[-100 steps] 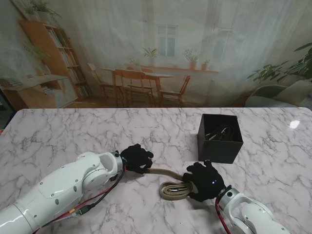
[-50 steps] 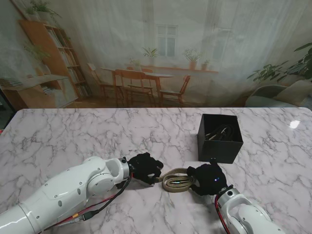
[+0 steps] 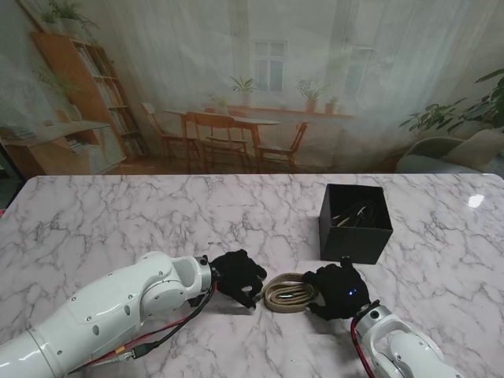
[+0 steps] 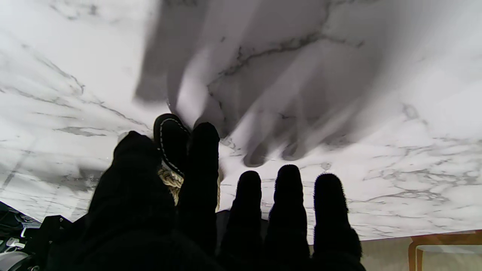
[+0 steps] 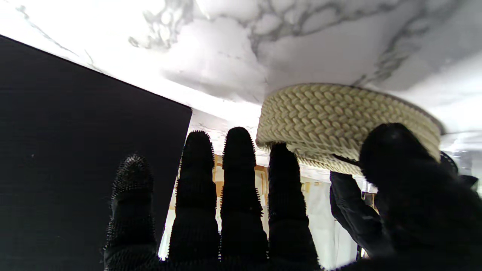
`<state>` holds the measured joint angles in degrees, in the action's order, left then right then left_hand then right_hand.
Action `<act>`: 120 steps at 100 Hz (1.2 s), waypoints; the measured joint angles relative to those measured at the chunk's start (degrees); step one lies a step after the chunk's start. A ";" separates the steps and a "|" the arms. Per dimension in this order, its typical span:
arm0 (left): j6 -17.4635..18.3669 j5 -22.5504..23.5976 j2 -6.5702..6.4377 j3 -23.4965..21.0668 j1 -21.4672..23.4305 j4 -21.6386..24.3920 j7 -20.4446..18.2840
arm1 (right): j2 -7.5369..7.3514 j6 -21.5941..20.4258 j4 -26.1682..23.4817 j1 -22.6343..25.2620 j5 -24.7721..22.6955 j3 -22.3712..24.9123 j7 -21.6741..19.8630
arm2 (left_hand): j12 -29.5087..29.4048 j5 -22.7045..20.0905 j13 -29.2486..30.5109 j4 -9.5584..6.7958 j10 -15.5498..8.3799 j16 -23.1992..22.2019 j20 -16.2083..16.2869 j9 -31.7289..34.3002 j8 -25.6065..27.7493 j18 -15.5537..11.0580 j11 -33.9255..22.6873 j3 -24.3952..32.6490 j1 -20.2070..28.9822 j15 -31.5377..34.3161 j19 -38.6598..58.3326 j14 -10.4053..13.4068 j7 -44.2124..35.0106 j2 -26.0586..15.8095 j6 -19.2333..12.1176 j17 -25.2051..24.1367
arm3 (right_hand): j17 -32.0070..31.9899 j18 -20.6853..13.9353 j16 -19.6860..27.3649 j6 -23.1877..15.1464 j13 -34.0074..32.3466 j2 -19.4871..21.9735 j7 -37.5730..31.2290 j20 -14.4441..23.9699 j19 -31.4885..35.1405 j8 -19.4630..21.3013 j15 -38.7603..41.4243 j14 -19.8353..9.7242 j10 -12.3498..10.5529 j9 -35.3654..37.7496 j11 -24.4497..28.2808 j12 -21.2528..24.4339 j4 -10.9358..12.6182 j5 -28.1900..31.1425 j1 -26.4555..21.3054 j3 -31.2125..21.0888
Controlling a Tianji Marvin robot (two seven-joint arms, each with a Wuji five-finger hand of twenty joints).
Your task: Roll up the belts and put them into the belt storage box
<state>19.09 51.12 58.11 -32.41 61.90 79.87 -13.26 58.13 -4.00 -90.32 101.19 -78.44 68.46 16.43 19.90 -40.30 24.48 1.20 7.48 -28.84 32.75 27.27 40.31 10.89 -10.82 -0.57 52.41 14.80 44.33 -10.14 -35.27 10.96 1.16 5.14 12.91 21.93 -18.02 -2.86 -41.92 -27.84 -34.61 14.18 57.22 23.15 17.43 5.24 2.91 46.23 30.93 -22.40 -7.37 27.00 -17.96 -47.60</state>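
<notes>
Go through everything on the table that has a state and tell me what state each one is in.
Belt: coiled, lying on the table between the two hands.
Box: open, something dark inside.
Left hand: tail end of the belt pinched between thumb and finger.
Right hand: against the coil, thumb on it, fingers spread.

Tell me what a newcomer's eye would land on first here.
First, the woven beige belt, coiled into a loose roll near me on the marble table, flanked by two black-gloved hands: the left hand pinching its end, the right hand against its other side. Next, the black storage box just beyond the right hand, open with something dark inside.
</notes>
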 measured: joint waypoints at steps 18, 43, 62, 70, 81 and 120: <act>-0.39 0.01 0.02 1.85 -1.51 -0.63 0.59 | -0.12 0.30 -2.22 1.89 -0.51 0.97 -1.47 | 0.00 -0.58 0.19 0.00 -0.09 0.00 0.00 0.70 0.17 0.01 0.00 -0.01 1.69 -0.01 -0.35 -0.02 -1.61 1.26 -2.13 0.02 | -1.14 -0.75 -0.40 7.86 7.14 0.29 7.86 1.72 0.36 -3.25 0.12 2.27 4.76 -13.28 1.83 -2.03 0.00 -5.84 0.96 10.29; -0.54 -0.44 0.07 1.96 -1.68 -0.81 0.45 | -0.14 4.31 -1.62 1.55 0.07 -1.47 1.42 | 0.00 -0.62 0.20 0.00 -0.11 0.00 0.00 0.72 -0.12 0.01 0.00 -0.01 2.14 -0.01 -0.36 -0.02 -2.23 1.54 -2.32 0.02 | -2.25 -1.51 -0.35 11.88 11.63 -0.98 14.58 3.63 0.79 -5.29 0.94 3.40 9.18 -25.00 1.34 -0.44 0.10 -9.29 6.04 11.34; -0.53 -0.79 0.10 2.15 -1.82 -0.96 0.47 | 0.02 4.31 -0.26 -0.99 2.36 -3.77 -0.57 | 0.00 -0.64 0.20 0.00 -0.25 0.00 0.00 1.40 -0.41 0.02 0.00 -0.01 2.14 -0.01 -0.37 -0.02 -3.01 1.62 -2.30 0.02 | -2.38 -1.57 1.95 13.65 12.19 -2.53 16.38 3.80 0.80 -6.00 0.81 4.20 11.20 -27.10 -4.08 6.55 0.10 -9.97 6.45 10.49; -0.50 -0.82 0.11 2.17 -1.84 -1.00 0.51 | 0.15 4.32 0.29 -2.30 3.01 -4.54 -2.33 | 0.00 -0.67 0.20 0.00 -0.54 0.00 0.00 1.40 -0.58 0.02 0.00 -0.01 2.14 -0.01 -0.38 -0.02 -3.08 1.62 -2.29 0.02 | -1.98 -2.45 2.35 13.65 12.17 -2.68 16.38 3.80 0.80 -6.00 -0.16 4.38 11.23 -27.13 -4.73 7.36 0.10 -9.97 5.52 10.45; -0.44 -0.82 0.11 2.17 -1.83 -1.00 0.52 | 0.21 4.57 0.70 -3.72 4.16 -5.33 -5.61 | 0.00 -0.67 0.20 0.00 -0.61 0.00 0.00 1.40 -0.70 0.02 0.00 -0.01 2.14 -0.01 -0.39 -0.02 -3.15 1.62 -2.24 0.02 | 0.53 -4.72 3.68 13.65 11.96 -3.38 16.38 3.80 0.82 -6.00 -0.19 4.39 11.23 -27.23 -4.74 7.70 0.10 -9.97 4.61 10.67; -0.27 -1.12 0.11 2.09 -1.78 -1.09 0.54 | 0.67 5.99 0.67 -5.37 8.63 -7.29 -8.67 | 0.00 -0.68 0.20 0.00 -0.62 0.00 0.00 1.40 -0.78 0.02 0.00 -0.01 2.14 -0.01 -0.41 -0.02 -3.18 1.57 -1.98 0.02 | 12.97 -10.02 -3.12 13.53 3.91 -3.72 7.46 6.58 10.93 0.89 9.65 2.67 11.24 -23.89 3.87 1.46 0.74 -3.53 -5.60 17.29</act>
<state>18.82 50.00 58.22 -30.32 60.12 78.78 -12.72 58.80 1.98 -89.65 95.82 -69.81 61.16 7.76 19.90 -40.98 24.68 1.20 6.87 -28.84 32.75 28.67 39.53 10.91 -10.82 -0.57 54.56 14.79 43.92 -10.16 -38.45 12.53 -0.82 5.17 25.88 11.91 -21.14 10.67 -38.01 -31.56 -27.15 20.76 68.15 24.05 27.08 7.92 14.15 22.34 34.80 -20.94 -6.62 23.47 -23.56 -30.30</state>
